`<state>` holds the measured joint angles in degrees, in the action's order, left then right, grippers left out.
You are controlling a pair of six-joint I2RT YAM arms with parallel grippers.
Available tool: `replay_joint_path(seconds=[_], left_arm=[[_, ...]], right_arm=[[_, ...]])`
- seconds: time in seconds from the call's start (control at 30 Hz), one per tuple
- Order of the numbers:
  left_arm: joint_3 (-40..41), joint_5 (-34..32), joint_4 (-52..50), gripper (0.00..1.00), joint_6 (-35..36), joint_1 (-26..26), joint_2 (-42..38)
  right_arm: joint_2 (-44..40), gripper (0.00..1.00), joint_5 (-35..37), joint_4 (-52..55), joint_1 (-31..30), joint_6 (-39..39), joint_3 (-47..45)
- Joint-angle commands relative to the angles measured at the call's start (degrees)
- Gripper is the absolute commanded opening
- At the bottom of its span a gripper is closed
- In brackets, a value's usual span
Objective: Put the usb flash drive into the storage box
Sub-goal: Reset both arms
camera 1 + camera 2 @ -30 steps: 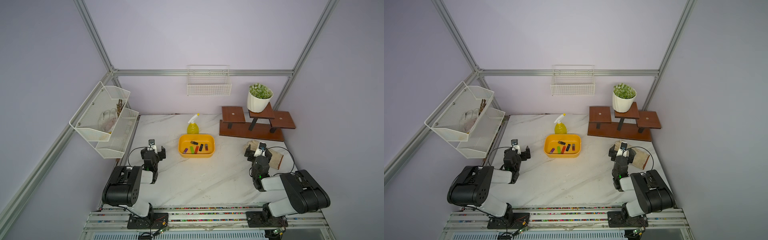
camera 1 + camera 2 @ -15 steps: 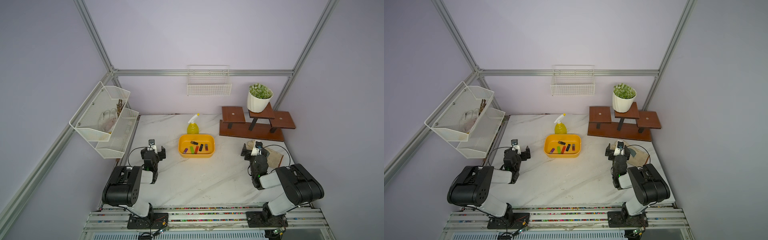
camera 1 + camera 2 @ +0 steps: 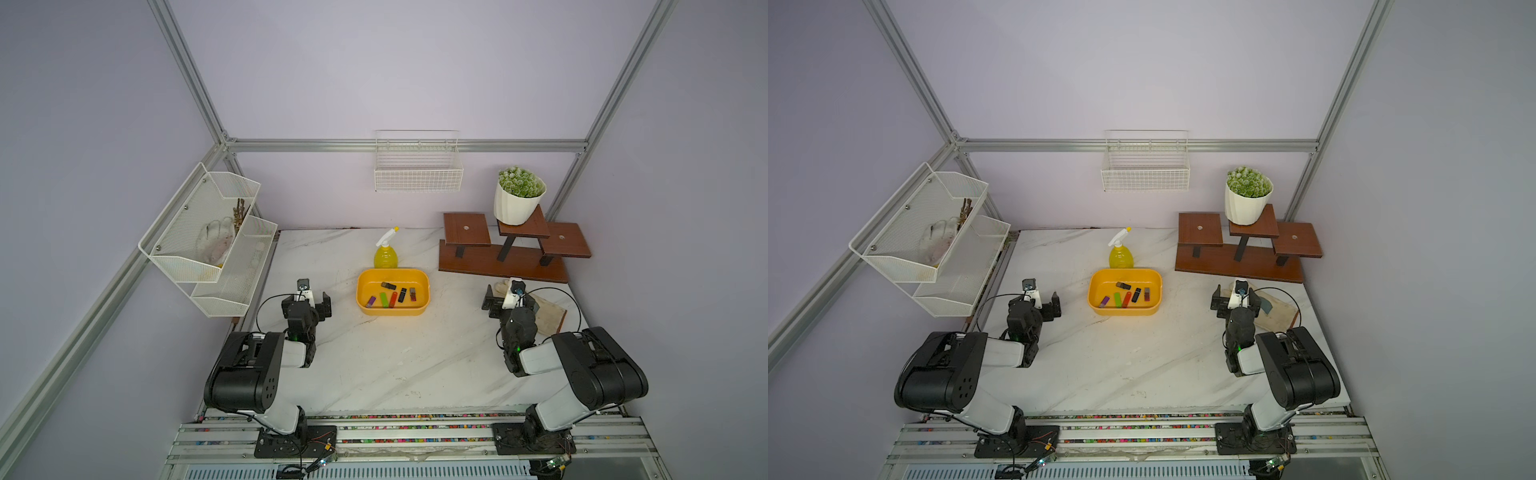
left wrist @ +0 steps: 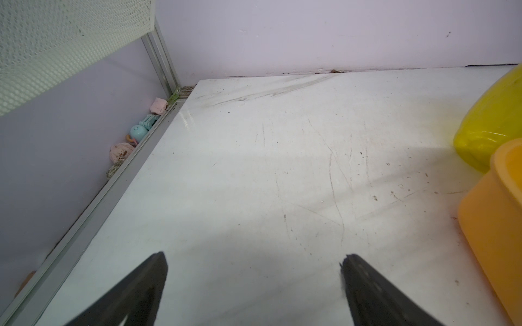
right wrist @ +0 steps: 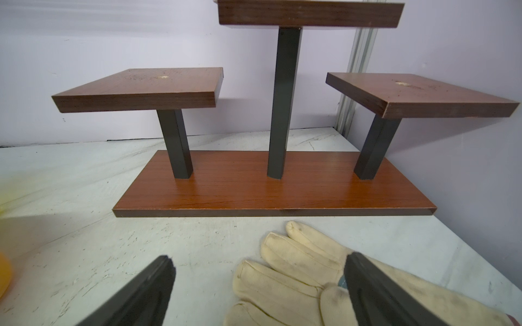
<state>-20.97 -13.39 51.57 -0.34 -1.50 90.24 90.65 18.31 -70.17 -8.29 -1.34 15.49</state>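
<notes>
The left gripper sits low over the surface, jaws spread wide and empty. The box lies near it on its right, between it and the right gripper. Six drives lie inside the box, apart from both grippers. The right gripper is wide open too, holding nothing. One finger is over a glove, and the stand is just ahead.

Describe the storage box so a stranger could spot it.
On the white marble table, find the yellow spray bottle near the back. Directly in front sits the storage box: the only shallow orange-yellow tub, holding small coloured flash drives.
</notes>
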Motion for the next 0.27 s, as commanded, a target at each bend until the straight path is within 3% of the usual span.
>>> replay_joint_path(seconds=[0.0, 0.23], left_arm=[[-0.70, 0.72, 2.02, 1.00, 0.64, 0.36, -0.59], [-0.69, 0.66, 2.10, 1.00, 0.63, 0.39, -0.59]], right_arm=[[0.21, 0.99, -0.94, 0.82, 0.38, 0.68, 0.60], [0.12, 0.99, -0.77, -1.16, 0.38, 0.55, -0.35]])
